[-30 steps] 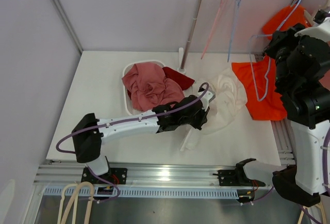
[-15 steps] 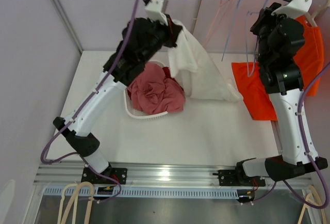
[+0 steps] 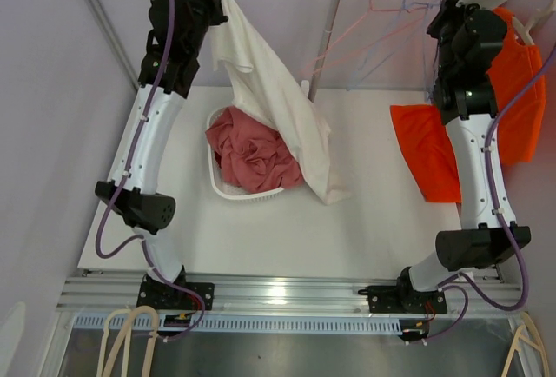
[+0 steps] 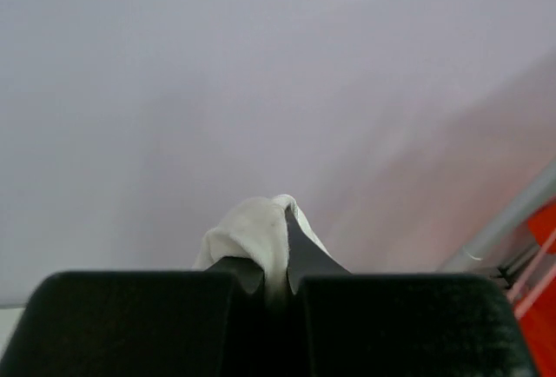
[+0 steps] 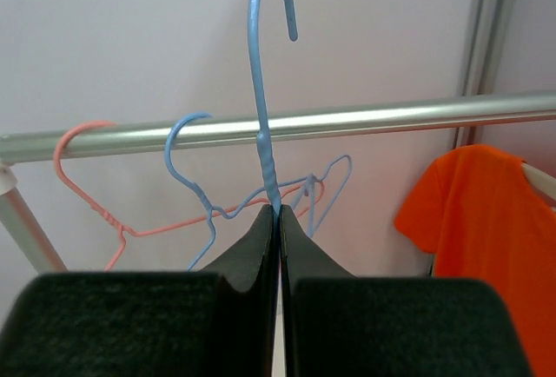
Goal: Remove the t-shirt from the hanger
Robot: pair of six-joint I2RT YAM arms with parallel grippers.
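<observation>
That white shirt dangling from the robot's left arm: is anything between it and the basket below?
Nothing visible does. The white t-shirt hangs from the shut left gripper, its lower end by the right side of the basket. The basket already holds pink clothes, so the shirt would probably land on those.

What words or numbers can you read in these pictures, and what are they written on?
None: no letters, numbers, logos or signs can be read in any view.
The white cloth t-shirt, the orange t-shirt on the rail, the pink-red clothes in the white plastic basket and the thin blue wire hanger are all plain.
</observation>
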